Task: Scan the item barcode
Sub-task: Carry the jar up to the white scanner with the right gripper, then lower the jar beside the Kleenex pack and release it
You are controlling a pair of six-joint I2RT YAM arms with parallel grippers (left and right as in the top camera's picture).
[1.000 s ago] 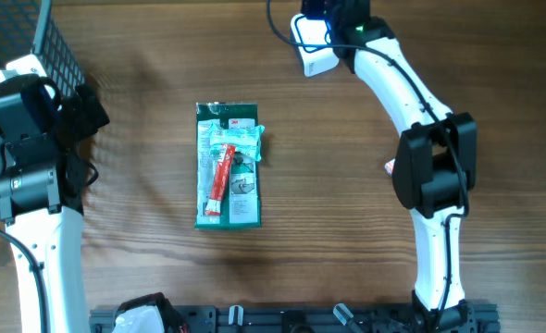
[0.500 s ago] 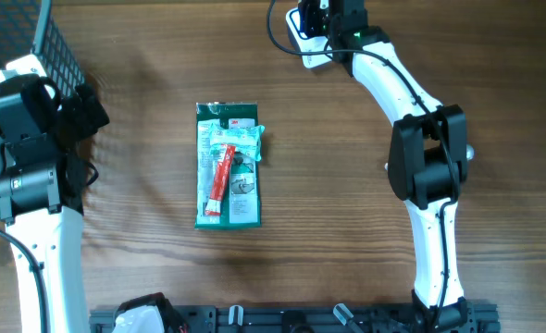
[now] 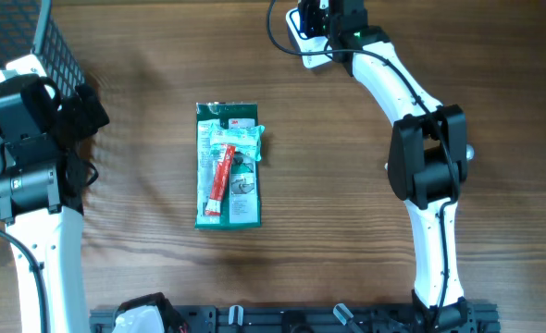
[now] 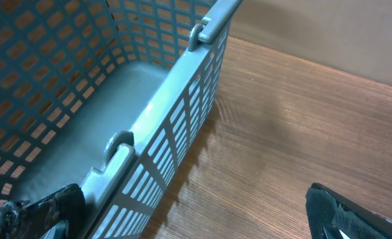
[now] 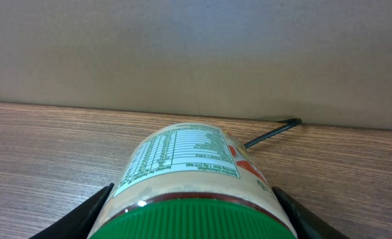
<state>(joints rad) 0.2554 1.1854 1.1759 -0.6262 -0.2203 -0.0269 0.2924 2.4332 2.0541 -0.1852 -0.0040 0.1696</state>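
At 9 o'clock on the brown wood-grain table [image 3: 347, 231], the left gripper [image 4: 193, 199] hangs with its jaws spread wide and nothing between them. One finger is over the blue-grey plastic lattice basket [image 4: 183, 113] and the other over bare wood, so a careless swing from there could knock the basket wall

Near the centre, a touch toward 9 o'clock, lies the flat green blister pack with a red tube [image 3: 227, 166], well apart from both arms

At 12 o'clock, by the far edge, the right gripper [image 5: 193, 216] is clamped on the round cream jar with a green screw lid and a printed nutrition label [image 5: 183, 159], which I take for the item to scan. Its lid faces the wrist camera. Only the nutrition panel shows, so the barcode may sit on a hidden side and a scan could miss it. The smooth round wall could twist or slip between two fingers as the wrist turns, and a drop here might roll off the table. The thin black cable [image 5: 272, 131] just beyond could snag
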